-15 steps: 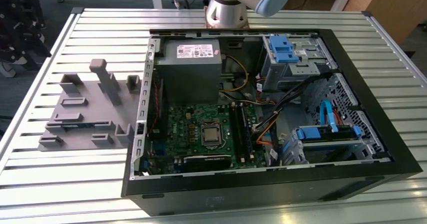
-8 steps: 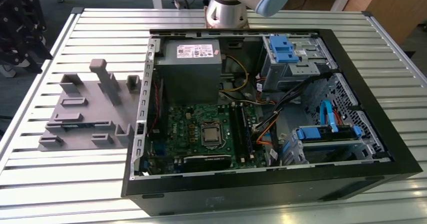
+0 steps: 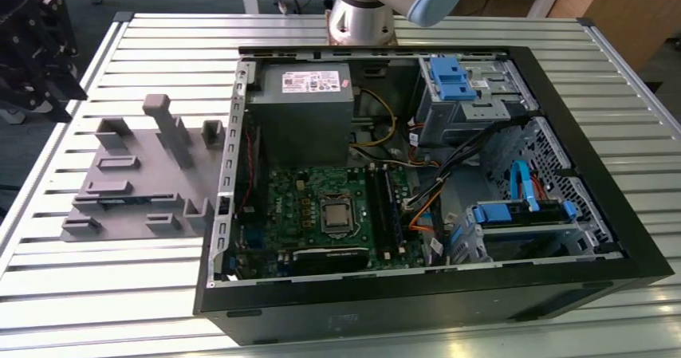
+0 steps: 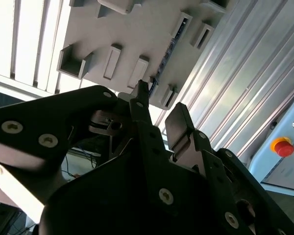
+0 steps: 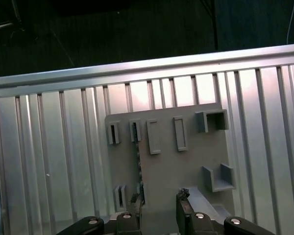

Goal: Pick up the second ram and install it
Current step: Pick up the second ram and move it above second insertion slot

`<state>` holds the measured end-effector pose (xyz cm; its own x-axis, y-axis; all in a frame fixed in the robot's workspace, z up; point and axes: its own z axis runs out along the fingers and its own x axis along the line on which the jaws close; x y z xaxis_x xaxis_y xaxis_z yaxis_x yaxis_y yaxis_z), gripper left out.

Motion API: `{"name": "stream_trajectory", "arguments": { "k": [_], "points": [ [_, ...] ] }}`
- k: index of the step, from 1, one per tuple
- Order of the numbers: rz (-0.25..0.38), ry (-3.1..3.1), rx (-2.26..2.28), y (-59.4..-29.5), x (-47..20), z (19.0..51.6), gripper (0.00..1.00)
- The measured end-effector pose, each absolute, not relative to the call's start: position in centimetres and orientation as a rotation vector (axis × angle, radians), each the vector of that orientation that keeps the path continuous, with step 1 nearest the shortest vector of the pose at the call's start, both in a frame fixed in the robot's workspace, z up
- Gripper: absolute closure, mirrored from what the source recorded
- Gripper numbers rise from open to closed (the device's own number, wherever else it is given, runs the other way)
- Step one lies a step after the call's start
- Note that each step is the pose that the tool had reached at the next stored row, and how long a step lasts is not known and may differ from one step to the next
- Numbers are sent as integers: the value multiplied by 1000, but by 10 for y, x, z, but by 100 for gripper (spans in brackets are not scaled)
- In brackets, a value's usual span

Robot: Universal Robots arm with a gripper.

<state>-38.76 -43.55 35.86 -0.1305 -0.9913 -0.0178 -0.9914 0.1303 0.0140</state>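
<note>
The second ram [image 5: 138, 164] stands on edge in a slot of the gray fixture [image 5: 186, 161], showing as a thin dark strip. It is also visible in the second wrist view [image 4: 165, 55] and as a short dark strip in the exterior view [image 3: 117, 202]. My gripper [image 5: 159, 211] hangs well above the fixture, open, with nothing between its dark fingers [image 5: 183, 208]. In the second wrist view the gripper [image 4: 159, 111] is roughly in line with the ram. In the exterior view the dark gripper [image 3: 41, 59] is at the far left, above the table edge.
An open computer case [image 3: 596, 214] lies on the slatted metal table [image 3: 127, 294], at the exterior view's right of the fixture [image 3: 127, 175]. Inside it are the motherboard [image 3: 319, 206], dark memory slots [image 3: 385, 206], cables and blue drive brackets [image 3: 458, 79]. A tall fixture post [image 3: 171, 127] rises near the ram.
</note>
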Motion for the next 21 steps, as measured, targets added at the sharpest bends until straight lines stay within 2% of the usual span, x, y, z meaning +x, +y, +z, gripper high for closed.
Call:
{"name": "stream_trajectory", "arguments": {
  "k": [21],
  "points": [
    [24,2239,-2189,-437,-390,342,58]
  ]
}}
